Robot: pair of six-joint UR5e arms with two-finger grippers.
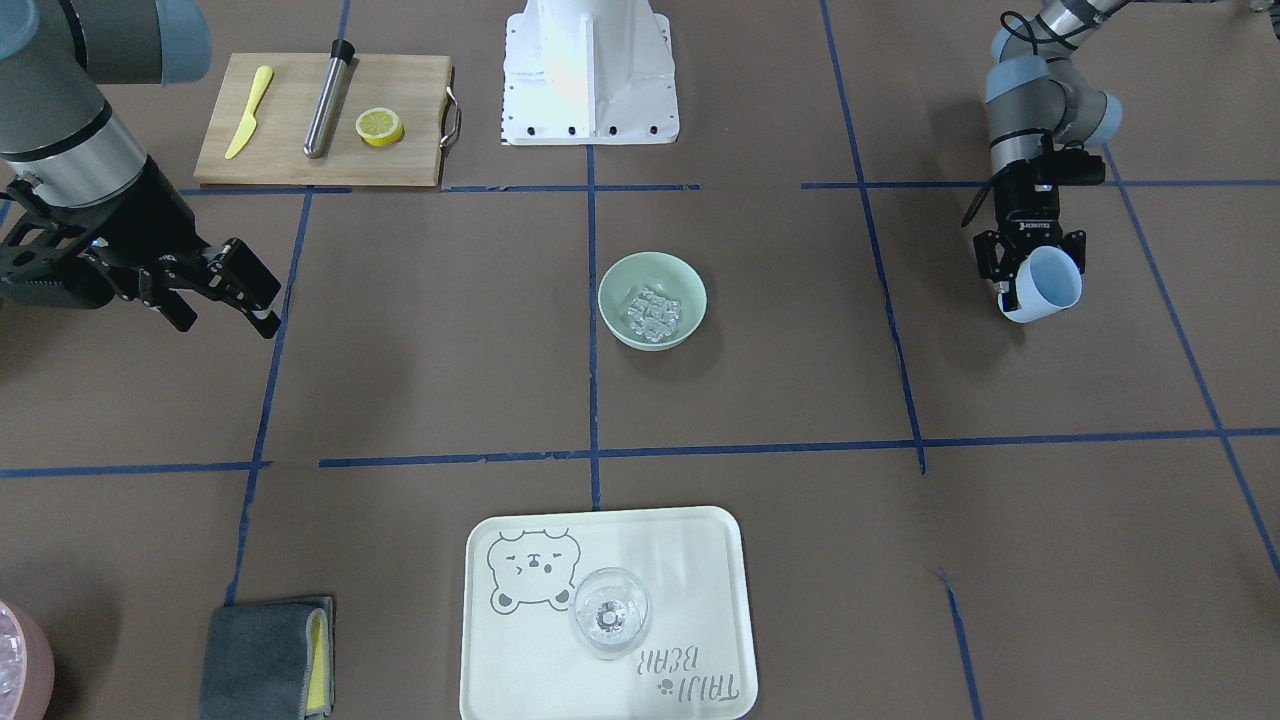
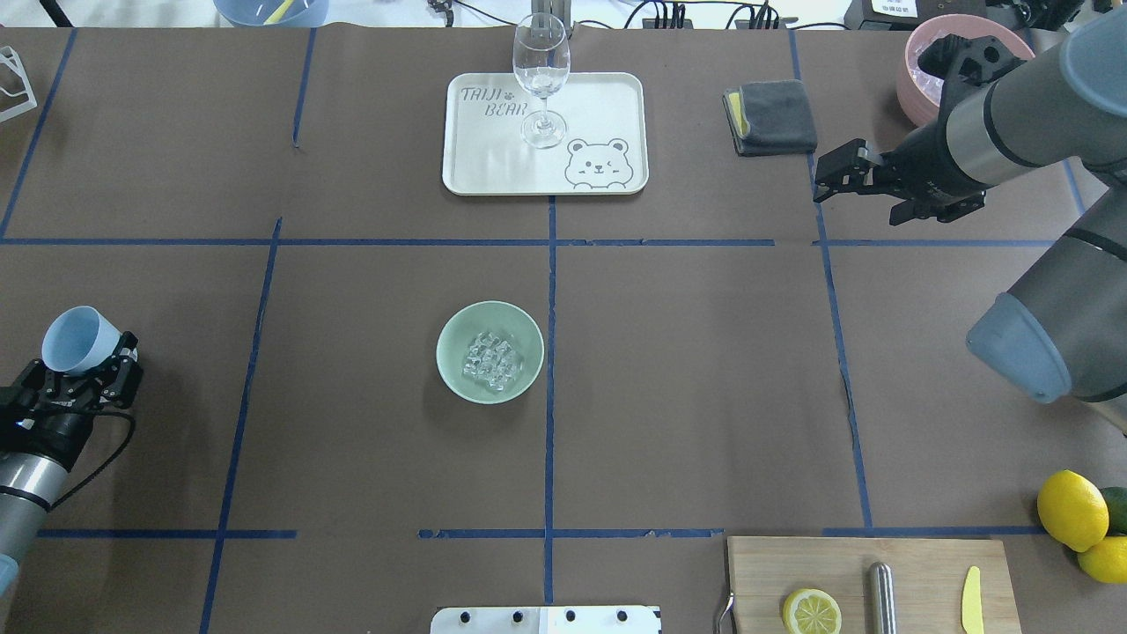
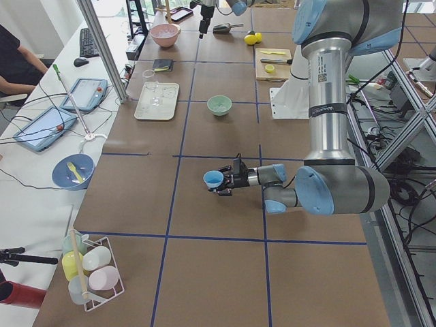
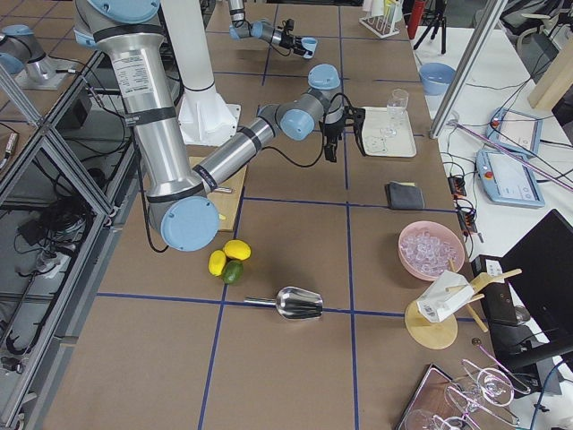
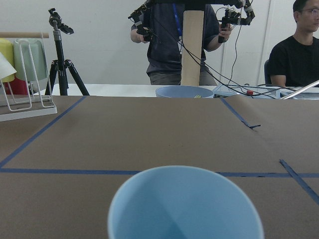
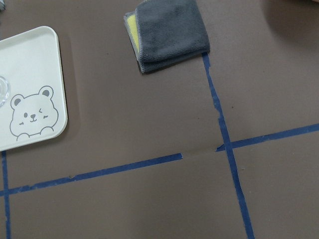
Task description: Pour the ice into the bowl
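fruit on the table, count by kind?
whole yellow lemons: 2
whole green lime: 1
cut yellow lemon half, on the wooden cutting board: 1
total: 4

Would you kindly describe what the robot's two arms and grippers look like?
The left arm and right arm are silver-grey tubes with pale blue joint caps. The left gripper and right gripper are black and two-fingered, with open linkages. A black cable loops beside the left wrist, and small white lettering marks that gripper's body.
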